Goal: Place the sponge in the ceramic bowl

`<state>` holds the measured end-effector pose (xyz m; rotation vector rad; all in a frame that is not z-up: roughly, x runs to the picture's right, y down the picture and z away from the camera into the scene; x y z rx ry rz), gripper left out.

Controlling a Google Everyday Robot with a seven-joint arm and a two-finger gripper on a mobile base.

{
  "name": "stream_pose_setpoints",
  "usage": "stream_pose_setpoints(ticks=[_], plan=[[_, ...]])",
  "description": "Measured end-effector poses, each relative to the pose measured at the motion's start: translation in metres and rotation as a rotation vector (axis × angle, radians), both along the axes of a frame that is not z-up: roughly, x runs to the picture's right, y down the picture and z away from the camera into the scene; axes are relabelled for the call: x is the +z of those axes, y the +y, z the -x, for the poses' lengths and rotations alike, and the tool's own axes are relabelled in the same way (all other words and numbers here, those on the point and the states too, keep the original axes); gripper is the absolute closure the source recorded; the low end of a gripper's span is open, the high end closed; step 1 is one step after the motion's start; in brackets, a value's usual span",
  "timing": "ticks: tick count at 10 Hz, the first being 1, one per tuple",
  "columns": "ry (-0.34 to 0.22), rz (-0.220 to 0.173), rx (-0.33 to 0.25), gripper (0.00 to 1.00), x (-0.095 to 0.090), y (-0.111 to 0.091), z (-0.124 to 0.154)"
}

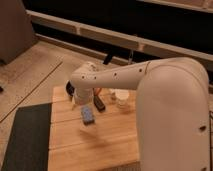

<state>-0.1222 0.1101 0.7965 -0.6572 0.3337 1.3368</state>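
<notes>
Camera view: the white arm (165,100) fills the right side of the frame and reaches left across the middle, its wrist bent down over the upper left part of the wooden desk (100,145). A dark mat (25,135) lies on the floor along the desk's left edge. The tool (80,100) hangs below the wrist, close above the desk; the arm hides most of it, so I cannot tell how far open it is or whether it has hold of anything. A white cup (121,97) stands right of centre. The ceramic bowl (70,89) shows only as a dark rim at the wrist's left. A dark oblong object (98,102) lies just right of the tool. The sponge (88,115) lies on the desk just below and right of the tool, outside the bowl.
</notes>
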Motion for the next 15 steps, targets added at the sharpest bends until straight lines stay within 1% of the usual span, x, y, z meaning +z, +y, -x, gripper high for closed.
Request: stream_pose_setpoints(ticks=[2, 3, 6, 9, 11, 12, 13, 14, 15], plan=[[0.005, 0.047, -0.054, 0.35, 0.013, 0.015, 0.000], [0.012, 0.090, -0.090, 0.35, 0.025, 0.027, 0.002], [0.056, 0.159, -0.138, 0.35, 0.046, 0.040, -0.006], [0.088, 0.202, -0.153, 0.35, 0.061, 0.044, -0.010], [0.104, 0.239, -0.153, 0.35, 0.070, 0.054, -0.009], [0.108, 0.249, -0.152, 0.36, 0.073, 0.056, -0.008], [0.116, 0.257, -0.155, 0.44, 0.077, 0.057, -0.009], [0.114, 0.251, -0.151, 0.54, 0.080, 0.055, -0.008], [0.108, 0.235, -0.140, 0.64, 0.082, 0.050, -0.007]])
